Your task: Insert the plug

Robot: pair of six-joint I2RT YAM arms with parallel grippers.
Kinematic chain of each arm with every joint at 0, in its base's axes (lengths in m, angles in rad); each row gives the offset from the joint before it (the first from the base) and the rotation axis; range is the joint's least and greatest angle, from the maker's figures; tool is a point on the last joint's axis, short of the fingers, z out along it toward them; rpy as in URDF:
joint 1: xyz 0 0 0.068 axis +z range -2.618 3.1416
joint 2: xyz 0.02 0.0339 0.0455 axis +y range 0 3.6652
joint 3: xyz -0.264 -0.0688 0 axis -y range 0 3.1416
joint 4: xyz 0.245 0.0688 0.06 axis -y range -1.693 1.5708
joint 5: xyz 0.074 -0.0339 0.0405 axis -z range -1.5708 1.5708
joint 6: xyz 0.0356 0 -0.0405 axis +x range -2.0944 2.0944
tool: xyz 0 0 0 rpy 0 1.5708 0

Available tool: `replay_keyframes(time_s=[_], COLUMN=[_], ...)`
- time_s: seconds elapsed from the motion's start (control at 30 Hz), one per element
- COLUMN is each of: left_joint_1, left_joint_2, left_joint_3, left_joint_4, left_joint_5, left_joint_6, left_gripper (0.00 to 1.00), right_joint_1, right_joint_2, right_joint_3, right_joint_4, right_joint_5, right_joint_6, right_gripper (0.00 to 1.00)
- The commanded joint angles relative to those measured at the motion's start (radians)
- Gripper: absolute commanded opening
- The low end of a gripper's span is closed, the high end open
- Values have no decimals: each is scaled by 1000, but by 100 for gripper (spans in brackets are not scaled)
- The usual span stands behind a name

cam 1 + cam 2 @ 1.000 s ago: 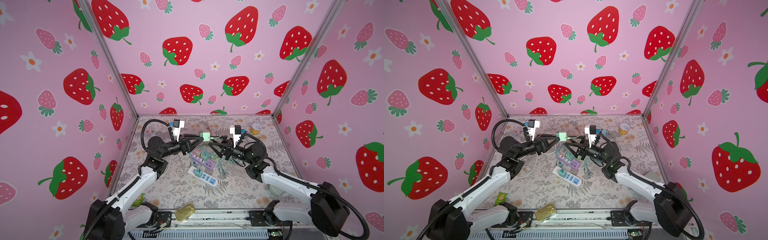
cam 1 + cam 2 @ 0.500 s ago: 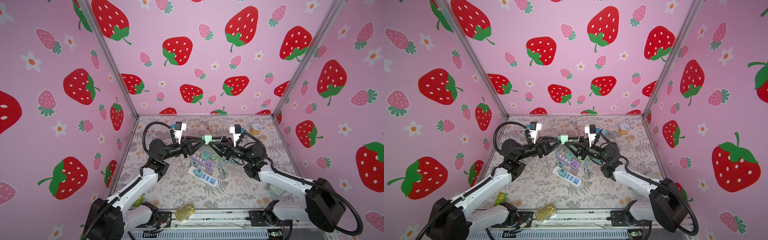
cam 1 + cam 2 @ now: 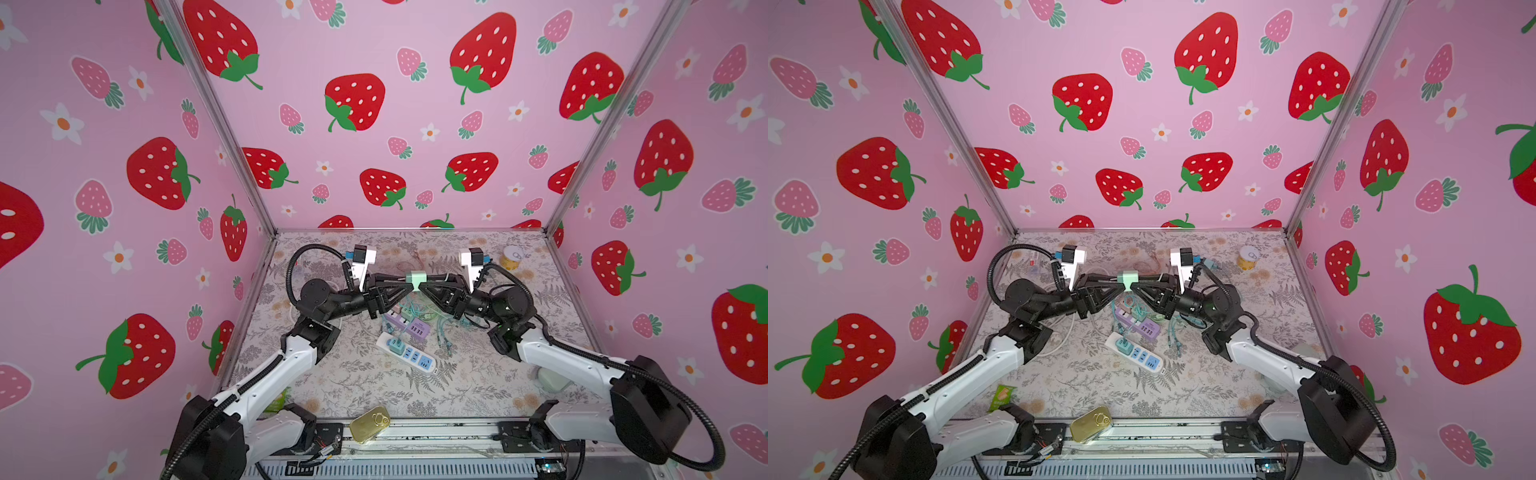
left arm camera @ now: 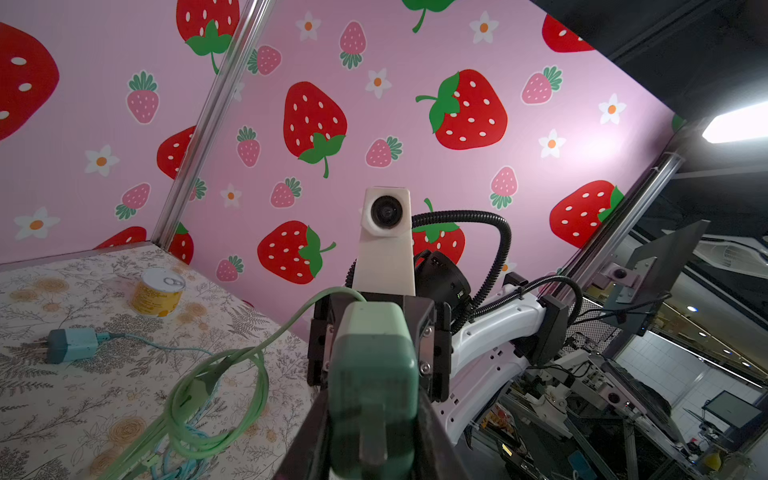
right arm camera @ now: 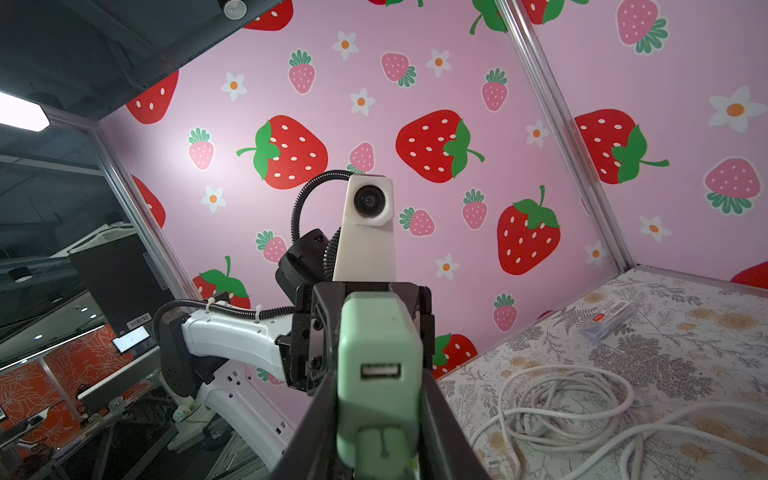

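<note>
Left gripper [image 3: 406, 282] clamps the green adapter [image 3: 416, 279] mid-air; right gripper [image 3: 424, 284] pinches its USB end too. Likely a handover, re-aiming it toward the power strip [image 3: 409, 354].

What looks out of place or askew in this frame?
The flat gold tin lies askew, straddling the floral table's front edge. Teal and green cables sit tangled below the mint-green charger block, clamped mid-air by left gripper and right gripper.

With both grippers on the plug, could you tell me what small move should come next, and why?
Probably open the left gripper and back it off. Both it and the right gripper appear clamped on the green plug, prongs toward the left arm, so the right could carry it to the white power strip.
</note>
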Motion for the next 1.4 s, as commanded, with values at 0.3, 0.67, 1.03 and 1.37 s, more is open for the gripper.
replay_keyframes(time_s=[0.3, 0.67, 1.03, 1.37], left_joint_1=[-13, -12, 30, 77], left_joint_2=[-22, -28, -178, -276], left_joint_3=[100, 85, 28, -27], left_joint_4=[-249, -199, -421, -794], left_joint_5=[44, 50, -5, -262], left_joint_6=[108, 103, 223, 318], left_gripper=[28, 56, 58, 57], right_joint_1=[-13, -35, -37, -37], right_joint_2=[-123, -210, -272, -272], right_joint_3=[41, 105, 289, 335], right_joint_4=[-177, -498, -1063, -1335], right_joint_5=[30, 55, 227, 372], right_joint_6=[-125, -288, -605, -609], right_gripper=[8, 3, 3, 3])
